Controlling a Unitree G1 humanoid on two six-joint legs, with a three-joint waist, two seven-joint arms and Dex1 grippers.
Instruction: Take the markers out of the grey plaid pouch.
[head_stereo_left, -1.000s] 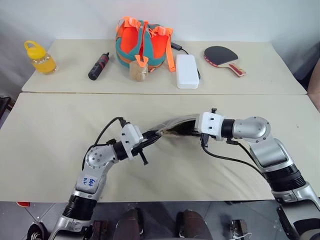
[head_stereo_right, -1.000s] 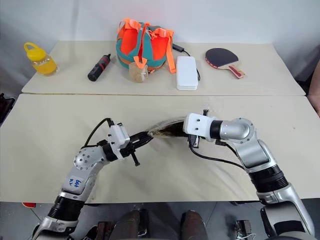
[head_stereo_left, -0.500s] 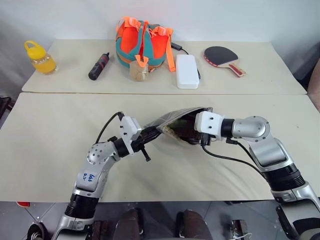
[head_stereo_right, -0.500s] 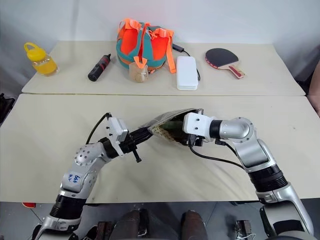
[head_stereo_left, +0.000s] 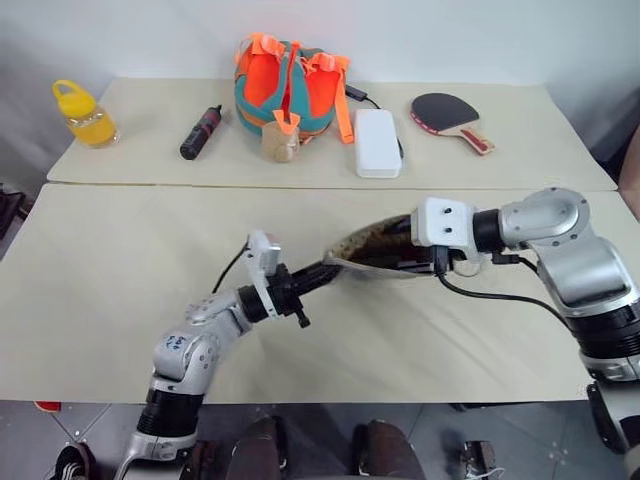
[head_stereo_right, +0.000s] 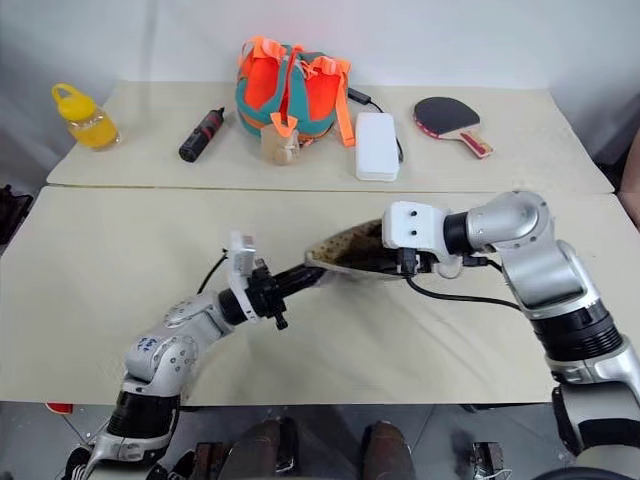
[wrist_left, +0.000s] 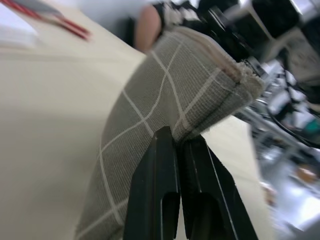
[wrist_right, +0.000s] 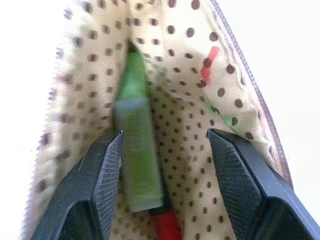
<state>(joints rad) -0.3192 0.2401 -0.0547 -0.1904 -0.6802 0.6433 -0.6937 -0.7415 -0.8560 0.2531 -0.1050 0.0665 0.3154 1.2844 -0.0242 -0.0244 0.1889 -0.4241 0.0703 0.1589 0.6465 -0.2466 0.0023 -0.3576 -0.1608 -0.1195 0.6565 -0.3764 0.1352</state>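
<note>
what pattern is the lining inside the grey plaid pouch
Beige with dark brown polka dots, clearest in the right wrist view, lining.

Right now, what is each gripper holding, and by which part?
Left gripper pinches the grey plaid pouch by one end. Right gripper is open inside it around the green marker, gripping nothing.

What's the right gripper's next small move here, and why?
Probably close the right gripper on the green marker. Its fingers stand open inside the grey plaid pouch, either side of the marker, while the left gripper pinches the pouch's corner, holding it up.
</note>
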